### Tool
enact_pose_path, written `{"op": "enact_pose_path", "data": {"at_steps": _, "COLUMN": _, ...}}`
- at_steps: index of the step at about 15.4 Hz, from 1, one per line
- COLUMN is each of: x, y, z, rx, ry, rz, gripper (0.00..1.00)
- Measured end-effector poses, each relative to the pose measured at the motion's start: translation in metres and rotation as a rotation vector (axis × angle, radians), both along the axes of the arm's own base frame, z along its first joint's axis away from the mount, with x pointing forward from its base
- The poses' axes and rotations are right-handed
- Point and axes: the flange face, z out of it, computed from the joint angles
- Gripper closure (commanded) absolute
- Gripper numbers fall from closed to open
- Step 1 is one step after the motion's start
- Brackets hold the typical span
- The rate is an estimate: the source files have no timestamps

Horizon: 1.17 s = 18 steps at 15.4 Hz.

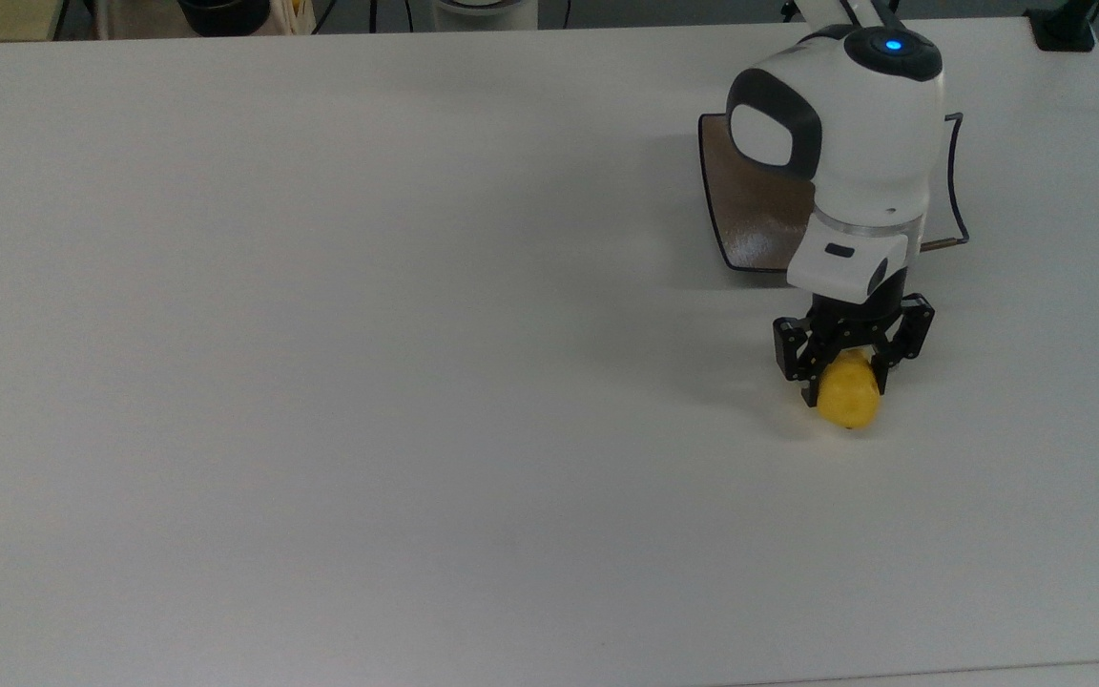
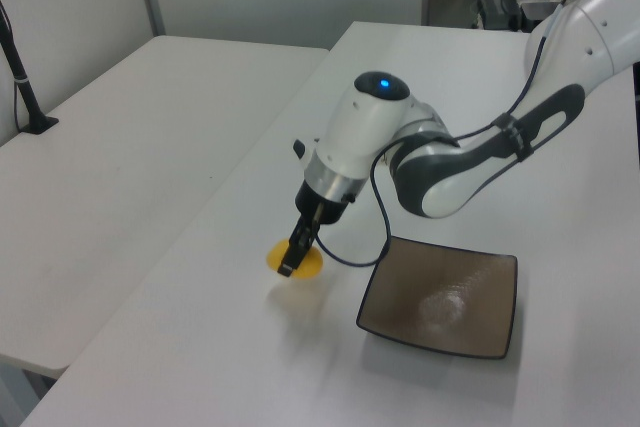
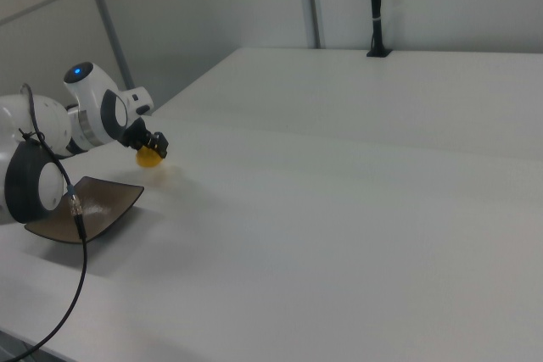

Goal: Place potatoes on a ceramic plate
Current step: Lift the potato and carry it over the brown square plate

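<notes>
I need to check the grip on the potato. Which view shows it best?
The top view: the potato sits between both gripper fingers. In the left view one finger crosses the potato; in the right view the potato is small beside the arm.

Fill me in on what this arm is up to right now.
The white robot arm has its black pincer closed around a small bright yellow oval potato. In the right view the potato looks raised a little off the white table, with a faint shadow beneath it. The square glossy brown ceramic plate sits beside it on the table with nothing on it, partly hidden under the arm in the top view. The potato has not yet reached the plate.
</notes>
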Motion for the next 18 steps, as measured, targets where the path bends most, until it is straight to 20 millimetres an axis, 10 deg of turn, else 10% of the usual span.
{"op": "enact_pose_path", "data": {"at_steps": 5, "x": -0.02, "y": -0.02, "z": 0.062, "rx": 0.032, "ry": -0.017, "rz": -0.003, "gripper": 0.68}}
{"op": "enact_pose_path", "data": {"at_steps": 13, "x": -0.105, "y": -0.037, "z": 0.089, "rx": -0.044, "ry": 0.109, "rz": 0.039, "gripper": 0.68}}
{"op": "enact_pose_path", "data": {"at_steps": 18, "x": -0.157, "y": -0.032, "z": 0.093, "rx": -0.122, "ry": 0.263, "rz": 0.141, "gripper": 0.51}}
